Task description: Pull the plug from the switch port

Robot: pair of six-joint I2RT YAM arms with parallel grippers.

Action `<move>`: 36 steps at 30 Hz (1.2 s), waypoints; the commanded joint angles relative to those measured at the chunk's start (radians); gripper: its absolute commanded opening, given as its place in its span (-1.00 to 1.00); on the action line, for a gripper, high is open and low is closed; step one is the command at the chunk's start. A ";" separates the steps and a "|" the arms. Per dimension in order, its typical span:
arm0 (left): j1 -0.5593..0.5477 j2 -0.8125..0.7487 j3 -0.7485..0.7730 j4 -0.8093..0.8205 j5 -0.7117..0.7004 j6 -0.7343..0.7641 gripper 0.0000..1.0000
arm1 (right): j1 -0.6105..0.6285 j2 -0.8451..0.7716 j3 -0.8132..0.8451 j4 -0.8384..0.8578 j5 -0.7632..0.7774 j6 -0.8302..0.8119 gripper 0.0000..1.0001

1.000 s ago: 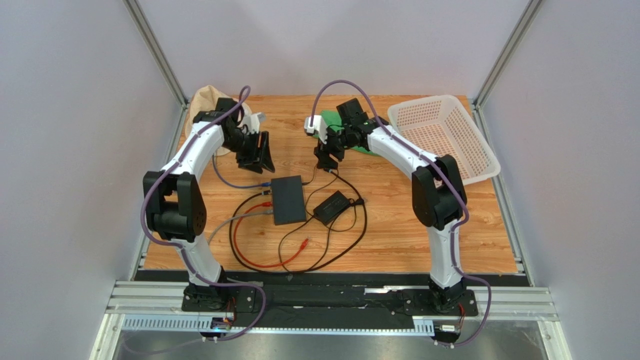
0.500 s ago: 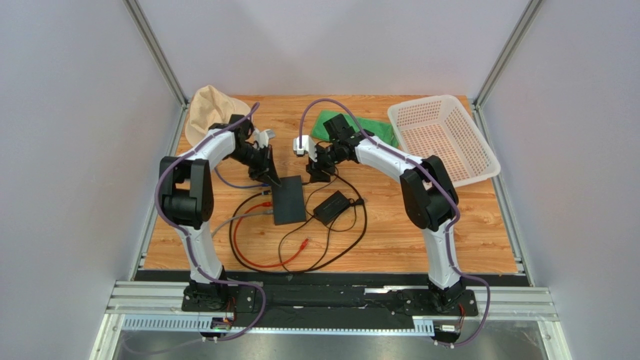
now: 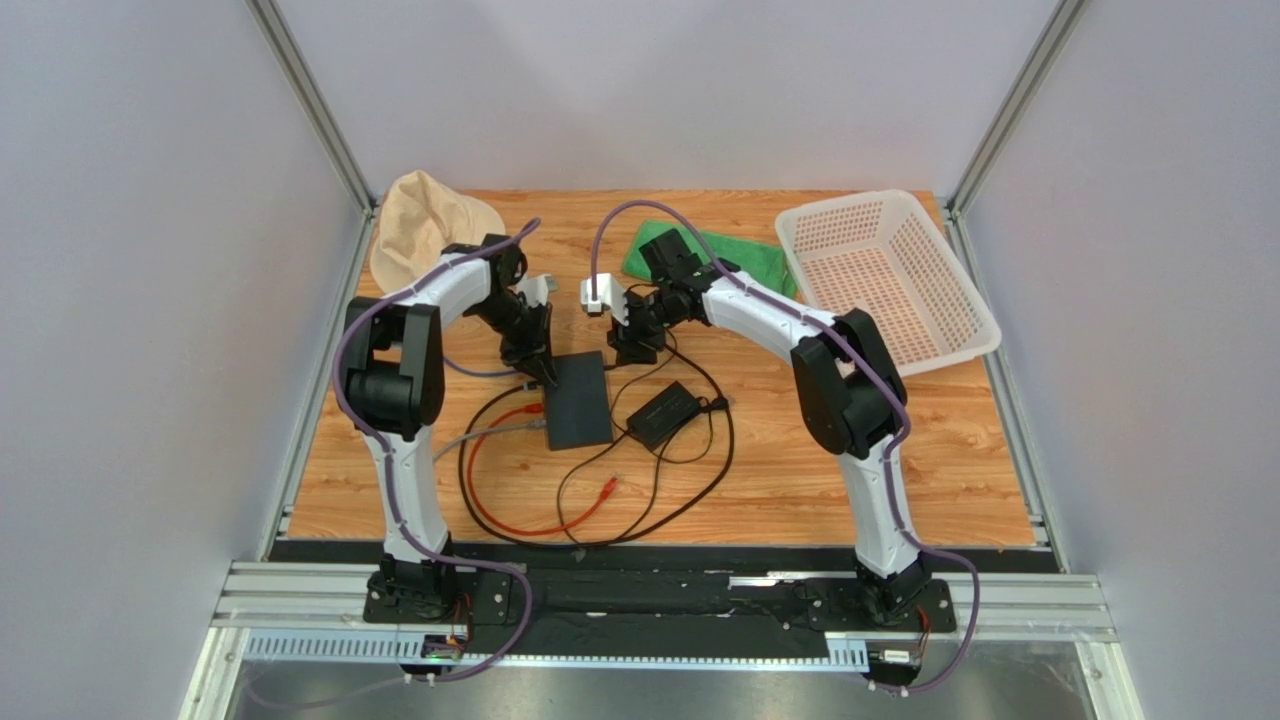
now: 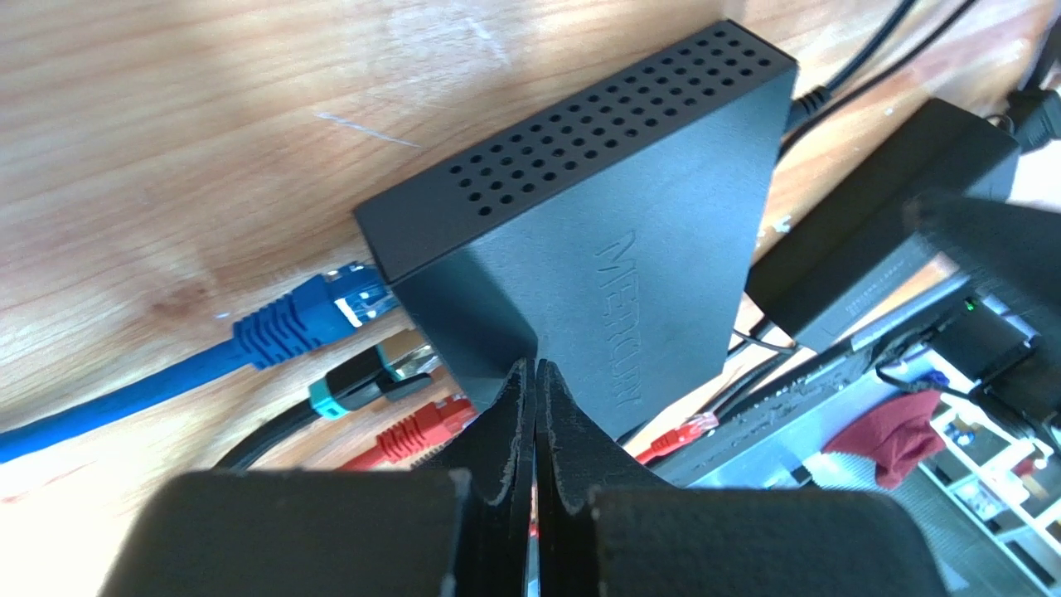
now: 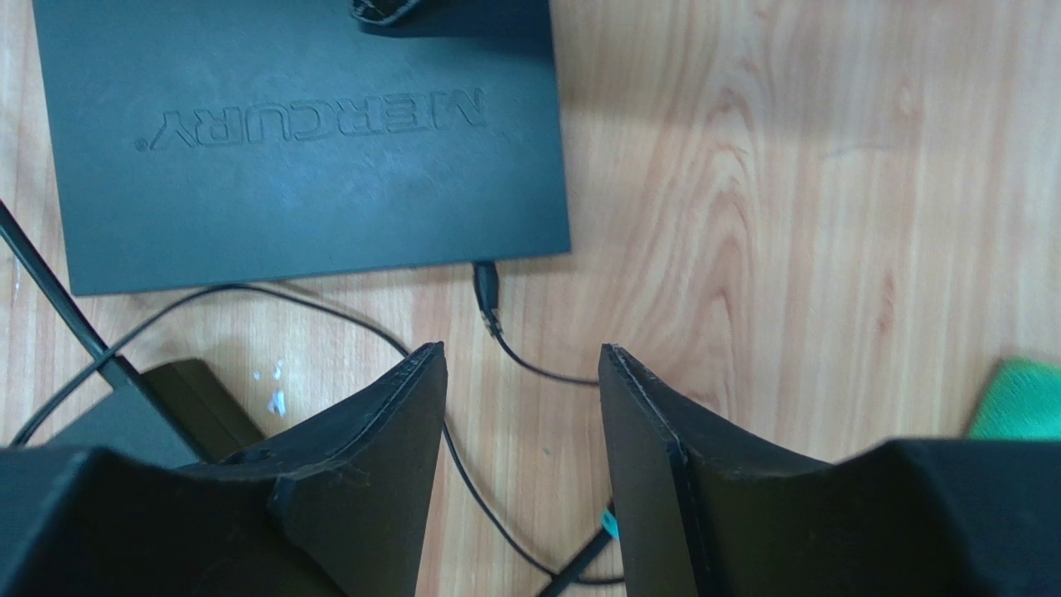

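The switch [image 3: 577, 402] is a flat black box marked MERCURY [image 5: 299, 137] lying mid-table. A small black plug [image 5: 486, 284] on a thin black wire sits in the switch port on its edge, just ahead of my open right gripper [image 5: 521, 355], which holds nothing. My left gripper [image 4: 536, 371] is shut on nothing, its tips resting on the switch's top [image 4: 598, 224] near a corner. Blue [image 4: 311, 317], black-and-teal [image 4: 374, 373] and red [image 4: 417, 435] network plugs lie against the switch's other side; whether they are seated I cannot tell. From above, the left gripper [image 3: 537, 354] and right gripper [image 3: 621, 351] flank the switch's far end.
A black power adapter brick [image 3: 664, 413] lies right of the switch, with black and red cables [image 3: 473, 473] looping toward the front. A green cloth [image 3: 721, 255] and a white basket [image 3: 962, 323] are at the back right, a beige cloth [image 3: 413, 218] at the back left.
My left gripper has come down and right onto the switch and has shut. My right gripper has moved left toward the switch's far edge and its jaws have narrowed a little.
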 commanded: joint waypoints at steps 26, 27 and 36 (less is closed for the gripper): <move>-0.027 0.063 0.055 -0.062 -0.143 -0.027 -1.00 | 0.072 0.145 0.132 -0.058 0.077 -0.074 -0.25; -0.027 0.061 0.055 -0.061 -0.146 -0.027 -1.00 | 0.079 0.146 0.130 -0.055 0.078 -0.074 -0.26; -0.027 0.064 0.058 -0.062 -0.141 -0.021 -1.00 | 0.082 0.143 0.120 -0.023 0.087 -0.039 -0.36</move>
